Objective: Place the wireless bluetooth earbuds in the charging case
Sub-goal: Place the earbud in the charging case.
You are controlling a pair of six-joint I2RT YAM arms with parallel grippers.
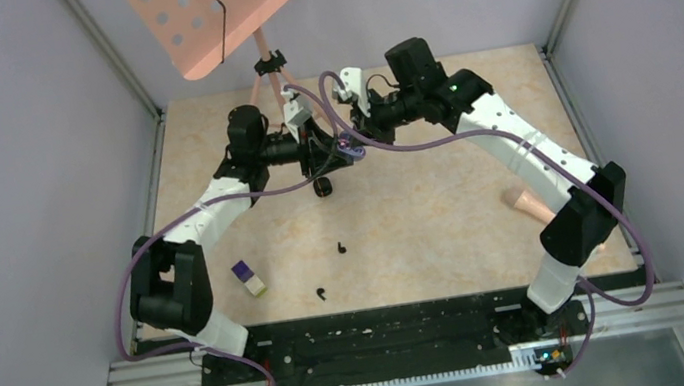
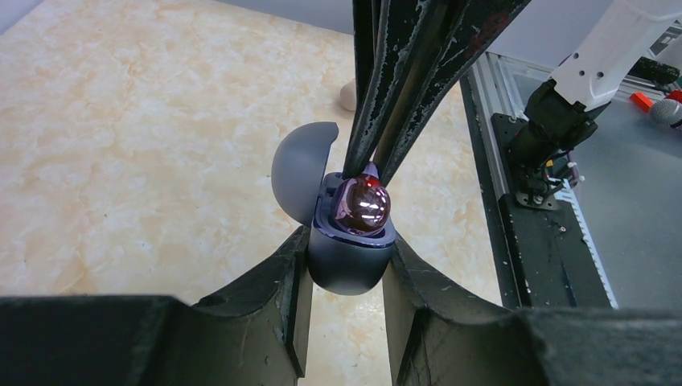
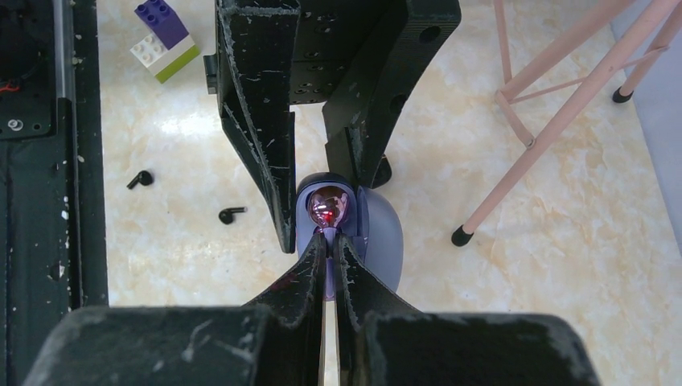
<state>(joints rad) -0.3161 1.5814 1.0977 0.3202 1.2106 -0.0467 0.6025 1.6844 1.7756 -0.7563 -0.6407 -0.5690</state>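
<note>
I see a purple-and-cream block [image 1: 249, 278] lying flat on the beige marbled table [image 1: 424, 232], and I place everything else by it. Well beyond the block, toward the far edge of the table and a little to its right, stands a pink music stand [image 1: 222, 13] on thin splayed legs [image 3: 515, 121] with dark feet, its perforated desk tilted. Far to the right of the block, a pale pink peg-like piece [image 1: 526, 199] lies on the table.
</note>
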